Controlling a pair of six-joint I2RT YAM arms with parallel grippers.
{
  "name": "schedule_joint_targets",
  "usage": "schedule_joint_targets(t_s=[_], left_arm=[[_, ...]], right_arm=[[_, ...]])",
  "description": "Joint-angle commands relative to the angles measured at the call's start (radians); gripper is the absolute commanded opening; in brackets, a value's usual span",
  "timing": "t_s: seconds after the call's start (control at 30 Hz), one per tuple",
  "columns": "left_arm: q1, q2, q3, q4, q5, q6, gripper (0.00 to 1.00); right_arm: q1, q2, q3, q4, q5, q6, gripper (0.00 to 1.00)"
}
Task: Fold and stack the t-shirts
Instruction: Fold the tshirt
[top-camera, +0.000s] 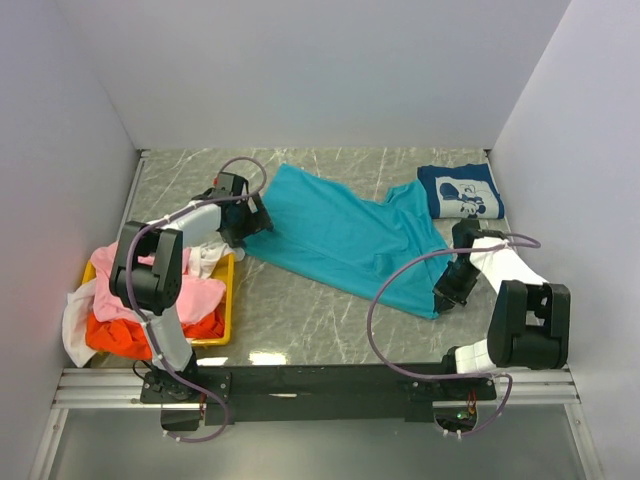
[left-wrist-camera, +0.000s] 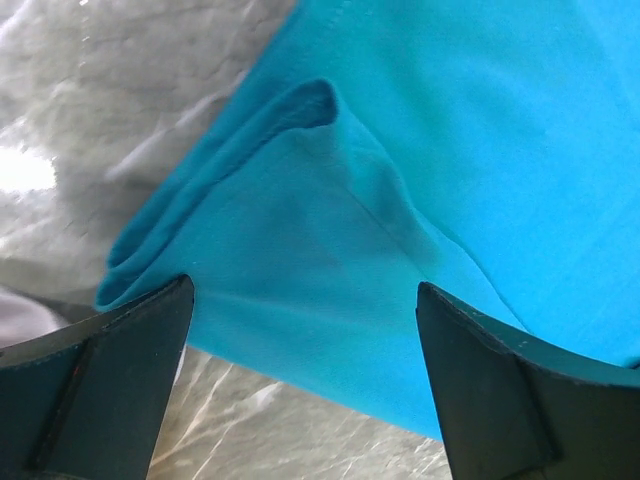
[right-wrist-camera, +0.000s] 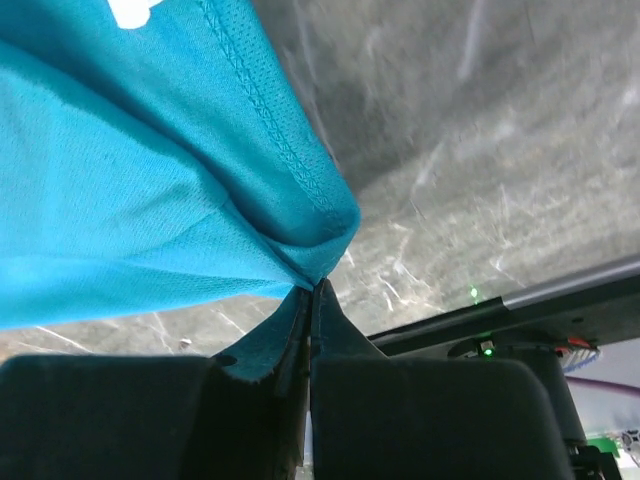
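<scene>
The left gripper (left-wrist-camera: 303, 300) has its jaws spread wide, a rumpled double fold of the teal tee (left-wrist-camera: 420, 150) lying between them on the grey marbled table (left-wrist-camera: 110, 90)

The teal t-shirt (top-camera: 345, 235) lies unfolded and rumpled across the middle of the table, running from 11 o'clock down to 5 o'clock. Its hem is doubled over at the 10 o'clock end, and its 5 o'clock corner is pinched in the right gripper (right-wrist-camera: 312, 290). The navy t-shirt (top-camera: 460, 190), with its white cartoon print facing up, lies folded flat at 2 o'clock. The pink t-shirt (top-camera: 198, 296), orange t-shirt (top-camera: 115, 335) and white t-shirt (top-camera: 73, 322) are heaped together, crumpled, at 8 o'clock.
</scene>
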Motion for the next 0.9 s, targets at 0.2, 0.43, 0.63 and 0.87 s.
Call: schedule_joint_targets(t_s=[0.2,0.43,0.63,0.87], left_arm=[[-0.022,-0.061,0.077,-0.095,-0.059,0.048,1.0],[-0.06,-0.017,0.189,-0.094,-0.019,0.063,0.99],[-0.082,0.045,0.238,-0.016,0.103,0.036,0.99],[-0.103,0.125,0.209,0.038,0.153,0.017,0.99]], right_arm=[[0.017,-0.032,0.05,-0.069,0.022,-0.012,0.41],[0.144,0.011,0.2,-0.028,0.028,-0.015,0.47],[0.232,0.138,0.265,0.114,-0.042,0.008,0.45],[0.235,0.262,0.24,0.242,-0.082,0.016,0.43]])
